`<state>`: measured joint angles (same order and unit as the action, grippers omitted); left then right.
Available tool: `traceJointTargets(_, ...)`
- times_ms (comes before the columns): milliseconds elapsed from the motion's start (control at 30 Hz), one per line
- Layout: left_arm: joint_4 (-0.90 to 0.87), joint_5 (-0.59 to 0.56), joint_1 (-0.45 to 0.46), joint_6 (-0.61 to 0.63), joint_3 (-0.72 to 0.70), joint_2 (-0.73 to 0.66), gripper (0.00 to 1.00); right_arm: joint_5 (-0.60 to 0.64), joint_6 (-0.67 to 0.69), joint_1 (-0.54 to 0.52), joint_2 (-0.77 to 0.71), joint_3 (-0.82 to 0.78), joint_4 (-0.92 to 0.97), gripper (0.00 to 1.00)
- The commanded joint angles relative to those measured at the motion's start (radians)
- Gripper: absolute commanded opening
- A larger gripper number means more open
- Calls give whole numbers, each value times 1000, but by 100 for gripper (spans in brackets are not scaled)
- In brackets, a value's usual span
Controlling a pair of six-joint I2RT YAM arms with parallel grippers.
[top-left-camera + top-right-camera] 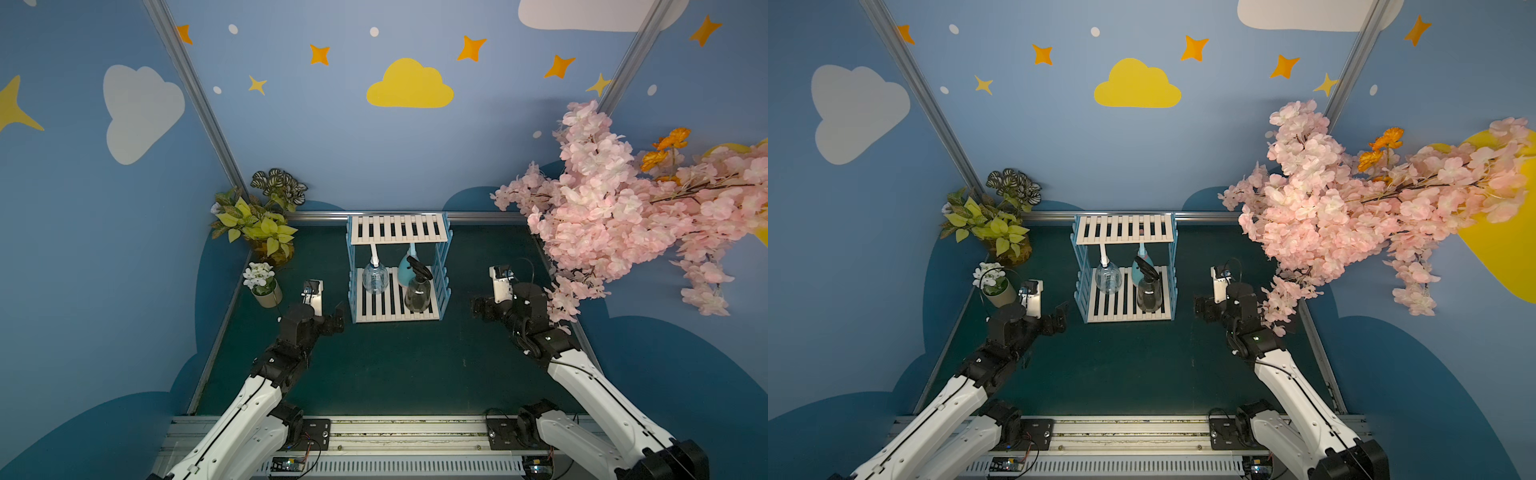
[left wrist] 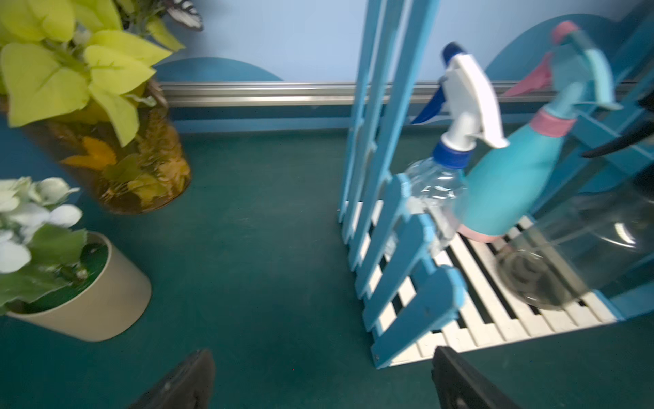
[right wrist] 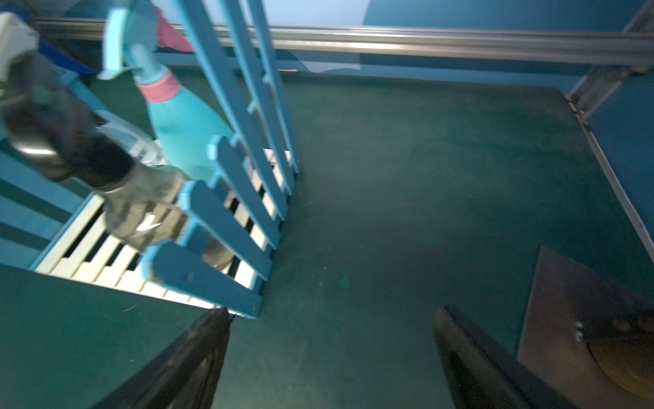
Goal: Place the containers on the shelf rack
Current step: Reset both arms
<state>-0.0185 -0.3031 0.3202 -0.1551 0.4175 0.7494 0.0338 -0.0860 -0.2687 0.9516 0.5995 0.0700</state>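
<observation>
Standing upright on the lower white slatted tier of the shelf rack (image 1: 395,311), three round-bellied containers sit between its light-blue picket-fence side frames. The clear bottle (image 1: 375,279) with a white trigger sprayer is at the left. The dark smoky bottle (image 1: 417,294) with a black trigger is at the near right, and the teal bottle (image 1: 404,269), pink at collar and base, is just behind it on the far side.

The two-tier rack stands mid-counter toward the far rail, on the matte dark-green counter (image 1: 395,374).

The left tool (image 2: 318,371) hangs just left of the rack, its black fingers spread wide over bare counter. The right tool (image 3: 332,340) hangs off the rack's near right corner, also spread wide and gripping nothing.

At the far left are a smooth beige pot of white flowers (image 1: 266,293) and an amber glass vase of yellow-green leaves (image 1: 266,232). A pink blossom branch (image 1: 615,208) overhangs the counter's right edge, brushing past the right arm in both top views.
</observation>
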Motion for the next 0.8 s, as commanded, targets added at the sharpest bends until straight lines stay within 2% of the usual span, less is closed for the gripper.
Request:
traceJointTargets(0, 134, -90, -55, 3, -29, 5, 100, -28, -14, 87, 22, -20, -102, 96)
traceJointTargets(133, 211, -114, -141, 38, -70, 68, 100, -46, -21, 185, 51, -68, -196, 96)
traceJointTargets(233, 319, -60, -200, 45, -91, 170, 100, -40, -21, 241, 72, -106, -282, 96)
traceJointTargets(433, 702, 68, -206, 166, -105, 514, 100, -11, -11, 293, 149, -159, -423, 96)
traceJointTargets(500, 887, 133, -200, 245, -112, 623, 100, -10, -1, 293, 179, -166, -463, 96)
traceJointTargets(600, 951, 203, -193, 287, -96, 739, 100, -14, 26, 293, 230, -154, -484, 96)
traceJointTargets(667, 1150, 212, -191, 308, -117, 855, 100, -16, 43, 291, 261, -144, -474, 96)
traceJointTargets(733, 930, 217, -195, 289, -71, 777, 100, -15, 57, 287, 288, -151, -500, 96)
traceJointTargets(767, 919, 196, -196, 278, -51, 798, 100, -15, 66, 282, 304, -164, -524, 96)
